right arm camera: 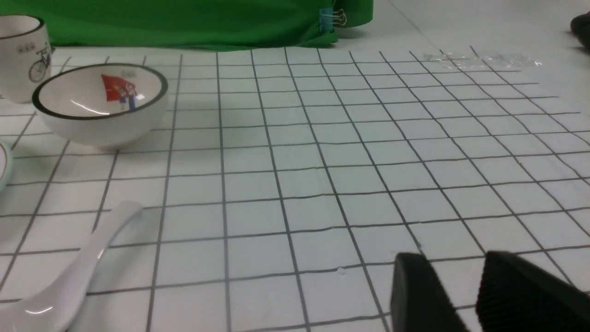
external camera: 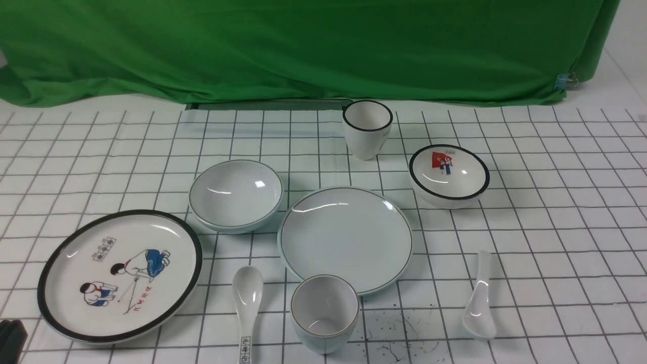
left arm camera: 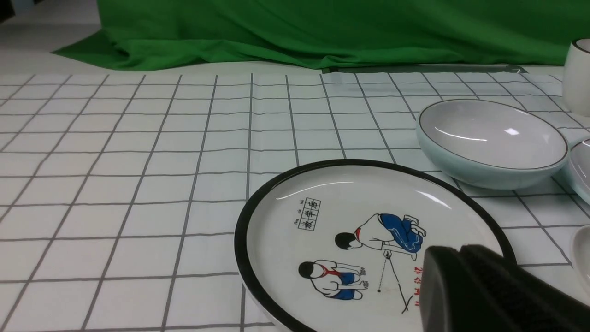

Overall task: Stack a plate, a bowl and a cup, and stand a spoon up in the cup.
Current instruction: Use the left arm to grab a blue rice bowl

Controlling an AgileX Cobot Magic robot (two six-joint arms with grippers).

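**On the checked cloth, nothing is stacked yet**

The white cloth with its dark grid (external camera: 556,212) lies before a green drape (external camera: 303,45), and all four of my pieces stand on it separately. The plate (external camera: 346,240) is in the middle, with the bowl (external camera: 236,194) just beside it on my left. The cup (external camera: 324,311) stands at the plate's near rim, and I cannot tell if they touch. The plain spoon (external camera: 479,298) lies apart on my right.

I judge the first step is due: the bowl onto the plate. My left pincer (left arm camera: 454,258) has its fingers pressed together, empty, off the cartoon plate's near left side. It must spread before it can take the bowl's rim. My right pincer (right arm camera: 454,265) has its fingers apart with nothing between them, well to the right of the spoon.

Only the front view shows the whole layout, including the printed spoon (external camera: 247,303) I must leave alone. It shows only a corner of my left pincer and none of my right. The wrist views show both pincers' fingers. The right one also shows a bicycle on the black-rimmed cup (right arm camera: 20,55), behind the flag bowl (right arm camera: 99,103).
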